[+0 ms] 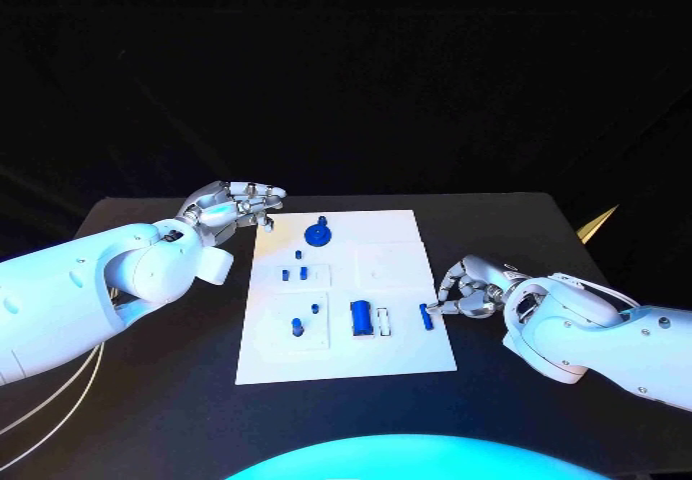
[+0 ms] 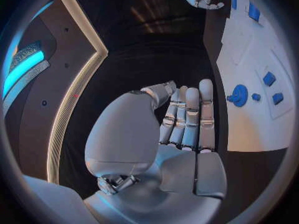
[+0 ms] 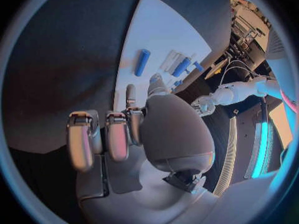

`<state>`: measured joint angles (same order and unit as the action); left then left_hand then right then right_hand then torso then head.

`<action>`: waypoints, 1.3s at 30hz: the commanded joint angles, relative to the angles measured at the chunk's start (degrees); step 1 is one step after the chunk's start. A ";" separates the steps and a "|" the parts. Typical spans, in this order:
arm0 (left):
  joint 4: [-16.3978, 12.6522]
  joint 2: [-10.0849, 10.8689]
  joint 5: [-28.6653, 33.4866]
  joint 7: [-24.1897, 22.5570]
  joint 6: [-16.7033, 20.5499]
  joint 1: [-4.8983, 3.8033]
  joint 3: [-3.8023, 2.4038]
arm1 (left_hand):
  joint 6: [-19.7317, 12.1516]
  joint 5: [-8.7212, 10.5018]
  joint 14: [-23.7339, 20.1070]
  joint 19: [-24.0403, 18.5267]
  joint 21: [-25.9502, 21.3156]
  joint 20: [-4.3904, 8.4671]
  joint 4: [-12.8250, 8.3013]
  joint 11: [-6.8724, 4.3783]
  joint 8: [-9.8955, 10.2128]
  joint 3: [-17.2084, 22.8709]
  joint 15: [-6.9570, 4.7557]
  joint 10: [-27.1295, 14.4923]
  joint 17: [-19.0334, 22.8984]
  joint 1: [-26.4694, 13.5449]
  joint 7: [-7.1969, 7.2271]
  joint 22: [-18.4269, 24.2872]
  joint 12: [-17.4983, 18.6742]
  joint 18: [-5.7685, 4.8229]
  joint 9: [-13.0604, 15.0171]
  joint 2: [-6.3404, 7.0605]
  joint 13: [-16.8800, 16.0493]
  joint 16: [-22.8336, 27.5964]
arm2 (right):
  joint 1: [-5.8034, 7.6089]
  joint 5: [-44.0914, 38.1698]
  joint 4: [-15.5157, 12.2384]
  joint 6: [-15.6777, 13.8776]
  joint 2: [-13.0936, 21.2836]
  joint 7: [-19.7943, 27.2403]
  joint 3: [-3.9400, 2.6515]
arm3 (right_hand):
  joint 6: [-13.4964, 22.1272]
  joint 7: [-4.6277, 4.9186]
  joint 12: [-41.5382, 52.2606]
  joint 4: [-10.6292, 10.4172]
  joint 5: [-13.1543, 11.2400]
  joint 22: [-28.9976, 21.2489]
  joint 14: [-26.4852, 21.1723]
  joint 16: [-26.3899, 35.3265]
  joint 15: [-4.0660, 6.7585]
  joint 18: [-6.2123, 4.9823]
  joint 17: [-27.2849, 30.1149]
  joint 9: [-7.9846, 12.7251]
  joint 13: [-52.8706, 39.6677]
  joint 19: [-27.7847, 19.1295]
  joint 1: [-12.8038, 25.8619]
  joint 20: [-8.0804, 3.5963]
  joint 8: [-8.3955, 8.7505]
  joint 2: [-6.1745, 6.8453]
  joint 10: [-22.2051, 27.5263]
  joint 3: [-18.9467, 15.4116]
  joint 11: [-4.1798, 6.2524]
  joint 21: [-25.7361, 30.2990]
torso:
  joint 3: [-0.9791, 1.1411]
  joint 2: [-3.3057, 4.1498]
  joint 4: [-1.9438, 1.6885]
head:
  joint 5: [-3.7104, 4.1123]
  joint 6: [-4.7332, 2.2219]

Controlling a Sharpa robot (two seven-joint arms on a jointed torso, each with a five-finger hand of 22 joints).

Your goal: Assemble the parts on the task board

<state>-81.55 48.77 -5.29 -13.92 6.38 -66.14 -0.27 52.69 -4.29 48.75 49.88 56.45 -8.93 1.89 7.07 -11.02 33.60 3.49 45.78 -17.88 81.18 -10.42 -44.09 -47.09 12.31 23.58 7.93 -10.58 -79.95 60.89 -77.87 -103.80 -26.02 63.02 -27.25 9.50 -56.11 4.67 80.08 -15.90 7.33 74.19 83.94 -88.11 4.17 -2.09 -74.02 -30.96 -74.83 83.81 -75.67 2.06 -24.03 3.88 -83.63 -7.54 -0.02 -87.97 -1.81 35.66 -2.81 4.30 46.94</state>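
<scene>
At the task board's [image 1: 392,352] right edge, the right hand [image 1: 470,287] hovers above a small blue part [image 1: 427,315], not touching it; the left hand [image 1: 235,208] waits empty, fingers apart, far off.

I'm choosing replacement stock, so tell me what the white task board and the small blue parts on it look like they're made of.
The task board looks like a flat white sheet, likely plastic or coated board: matte, with no glare. The blue parts, such as the round gear-like piece and the cylinder, look like moulded or printed plastic, evenly coloured with a soft sheen. The pictures cannot settle the exact material.
</scene>
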 commanded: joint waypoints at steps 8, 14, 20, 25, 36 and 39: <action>-0.15 0.09 -0.01 -0.05 -0.26 0.00 -0.02 | -0.72 0.02 0.58 1.01 -1.01 0.06 -0.16 -0.30 -1.40 0.37 -0.19 0.07 -1.05 -1.10 0.04 0.64 -0.35 -1.73 1.01 0.36 -1.06 0.59 | -1.46 0.00 1.31 0.51 -2.31 -0.21 0.03 | -0.29 -0.13 -0.62 -0.51 0.81 15.36 5.48 -0.67 -0.54 1.74 -13.21 0.26 -8.10 5.80 -0.18 0.24 0.94 0.39 -1.18 2.36 -0.14 -0.34 | -0.07 -0.02 -0.02 | -0.25 0.18; -0.17 0.10 -0.02 -0.02 -0.27 0.00 -0.02 | -0.72 0.02 0.58 1.01 -1.01 0.06 -0.16 -0.30 -1.40 0.37 -0.19 0.07 -1.05 -1.10 0.04 0.64 -0.35 -1.73 1.01 0.36 -1.06 0.59 | -1.64 -0.14 2.09 1.27 -3.26 -0.58 0.03 | -0.45 -0.17 -0.55 -0.63 0.82 15.37 5.49 -0.69 -0.52 1.75 -13.26 0.26 -8.16 5.81 -0.04 0.24 0.90 0.37 -1.23 2.40 -0.11 -0.39 | -0.13 -0.08 -0.10 | -0.22 0.27; -0.18 0.10 -0.02 0.01 -0.29 0.00 -0.01 | -0.72 0.02 0.58 1.01 -1.01 0.06 -0.16 -0.30 -1.40 0.37 -0.19 0.07 -1.05 -1.10 0.04 0.64 -0.35 -1.73 1.01 0.36 -1.06 0.59 | -1.94 -0.64 3.27 2.57 -4.16 -1.22 0.05 | -0.67 -0.28 -0.51 -0.55 0.88 15.39 5.49 -0.70 -0.47 1.77 -13.27 0.26 -8.19 5.83 -0.28 0.23 0.86 0.18 -1.26 2.67 -0.03 -0.46 | -0.14 -0.09 -0.05 | -0.34 0.45; -0.19 0.13 -0.02 0.01 -0.29 0.00 -0.01 | -0.72 0.02 0.58 1.01 -1.01 0.06 -0.16 -0.30 -1.40 0.37 -0.19 0.07 -1.05 -1.10 0.04 0.64 -0.35 -1.73 1.01 0.36 -1.06 0.59 | -2.41 -1.54 4.40 3.46 -5.02 -1.89 0.07 | -0.85 -0.42 -0.54 -0.31 0.95 15.40 5.49 -0.69 -0.34 1.77 -13.27 0.39 -8.22 5.84 -1.46 0.16 1.01 -0.07 -1.26 3.48 0.12 -0.49 | -0.11 -0.13 -0.04 | -0.45 0.52; -0.20 0.24 -0.02 0.02 -0.25 0.00 -0.01 | -0.75 0.02 0.59 1.03 -1.04 0.06 -0.16 -0.30 -1.43 0.38 -0.19 0.07 -1.12 -1.11 0.03 0.66 -0.35 -1.73 1.08 0.37 -1.09 0.63 | -2.93 -3.07 5.54 3.84 -6.29 -2.62 0.10 | -1.73 -0.89 -0.58 -0.15 1.16 15.46 5.50 -0.71 0.12 1.82 -13.36 1.41 -8.43 5.89 -6.94 -0.27 2.13 -0.34 -1.29 11.14 0.64 -0.72 | -0.09 -0.10 -0.02 | -0.60 0.61; -0.19 0.24 -0.02 0.03 -0.26 0.00 -0.01 | -0.75 0.02 0.59 1.03 -1.04 0.06 -0.16 -0.30 -1.43 0.38 -0.19 0.07 -1.12 -1.11 0.03 0.66 -0.35 -1.73 1.08 0.37 -1.09 0.63 | -2.98 -3.00 5.31 3.45 -6.48 -2.73 0.10 | -2.22 -1.16 -0.53 0.00 1.23 15.49 5.52 -0.73 0.35 1.84 -13.42 1.72 -8.58 5.91 -8.59 -0.51 2.43 -0.10 -1.37 16.98 0.87 -0.83 | -0.10 -0.10 -0.01 | -0.61 0.63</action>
<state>-81.59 49.06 -5.31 -13.81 6.27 -66.12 -0.25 52.69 -4.29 48.76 49.88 56.45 -8.93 1.89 7.07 -11.57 33.60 3.49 45.78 -17.92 81.18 -10.42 -44.09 -47.09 12.32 23.61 7.93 -10.85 -79.95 58.57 -80.88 -98.61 -22.87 56.77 -29.72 9.13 -58.31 3.55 80.08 -16.63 7.05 74.19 83.92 -88.12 4.21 -2.08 -74.02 -36.08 -75.15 83.81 -81.10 2.04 -25.53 6.42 -83.62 2.02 0.01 -87.97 -1.92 35.53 -2.84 3.70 47.54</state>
